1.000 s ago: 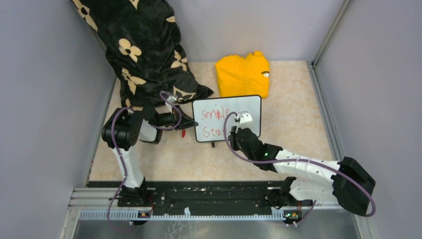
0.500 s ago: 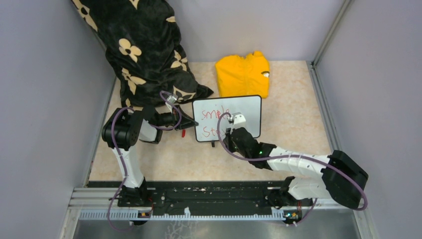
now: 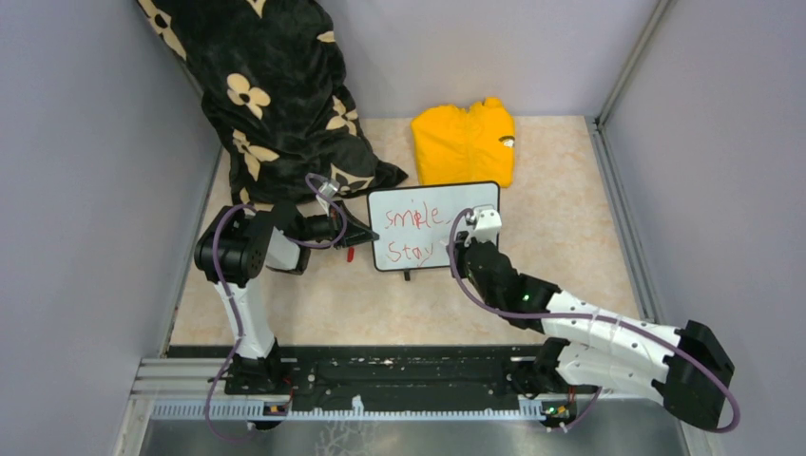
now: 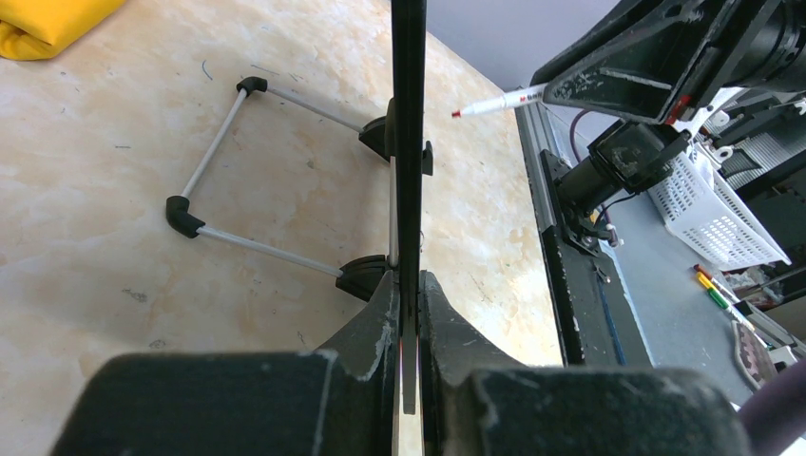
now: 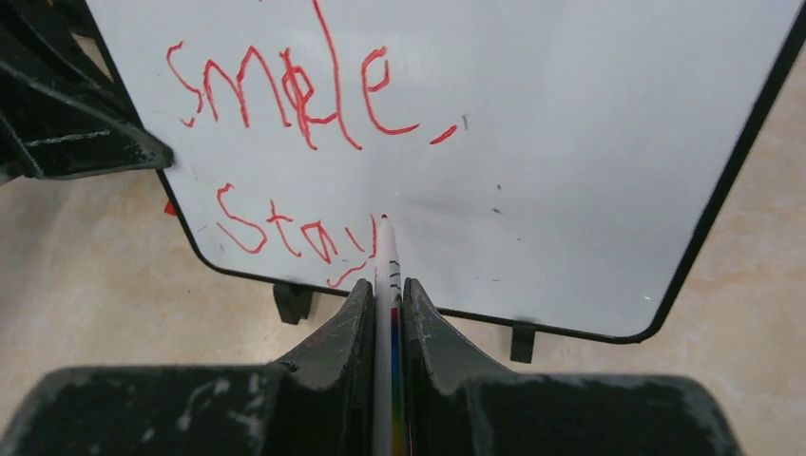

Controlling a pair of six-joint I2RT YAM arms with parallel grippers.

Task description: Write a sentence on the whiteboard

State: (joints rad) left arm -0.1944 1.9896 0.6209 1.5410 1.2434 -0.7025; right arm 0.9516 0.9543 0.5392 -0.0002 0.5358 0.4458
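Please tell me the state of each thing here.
whiteboard: upright on its stand, one edge clamped.
sentence: unfinished, reads "smile, stay".
marker: uncapped, tip just off the whiteboard.
left gripper: shut on the whiteboard.
right gripper: shut on the marker.
yellow garment: folded, lying flat.

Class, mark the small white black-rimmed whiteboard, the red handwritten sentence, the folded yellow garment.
Small white black-rimmed whiteboard (image 3: 458,198): top external view, bare upper surface.
Red handwritten sentence (image 5: 302,95): right wrist view, top-line letters.
Folded yellow garment (image 3: 464,142): top external view, its middle.

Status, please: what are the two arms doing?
Left gripper shut on edge of small white black-rimmed whiteboard. Right gripper shut on slim white marker, tip near board. Red handwritten sentence reads "Smile, Stay". Yellow garment behind, not blocking.
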